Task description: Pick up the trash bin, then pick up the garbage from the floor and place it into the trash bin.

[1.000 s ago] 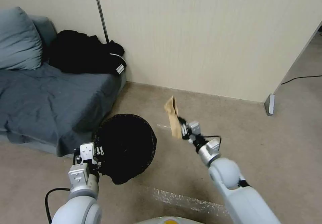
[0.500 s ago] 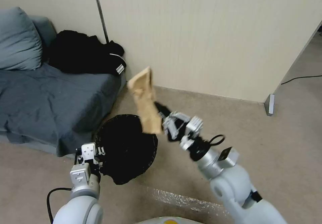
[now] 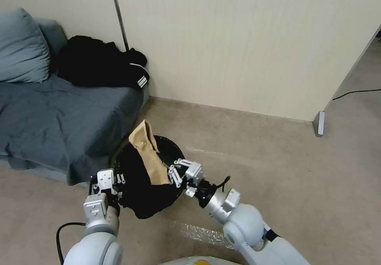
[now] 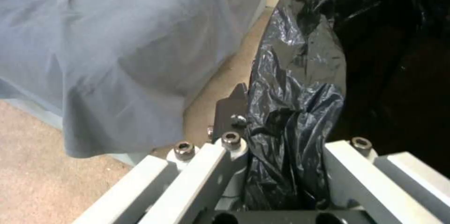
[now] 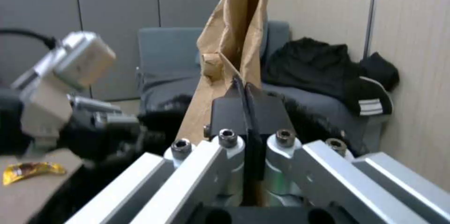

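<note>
The trash bin (image 3: 139,193), lined with a black bag, hangs tilted just above the floor beside the sofa. My left gripper (image 3: 118,178) is shut on its left rim, and the left wrist view shows the fingers (image 4: 230,111) clamped over the crinkled black liner (image 4: 300,87). My right gripper (image 3: 173,174) is shut on a piece of garbage, a tan paper bag (image 3: 149,154), which stands upright over the bin's opening. In the right wrist view the tan bag (image 5: 234,23) rises from the shut gripper (image 5: 246,94). A yellow wrapper (image 5: 28,172) lies on the floor.
A grey-blue sofa (image 3: 59,118) with a pillow and a black jacket (image 3: 103,64) stands close to the left of the bin. The beige wall runs behind. A clear plastic strip (image 3: 206,233) lies on the floor near my base. Open carpet spreads to the right.
My right arm has swung the tan bag up and leftward from the right of the bin, then lowered it over the bin's opening. The left gripper and the bin have stayed put.
</note>
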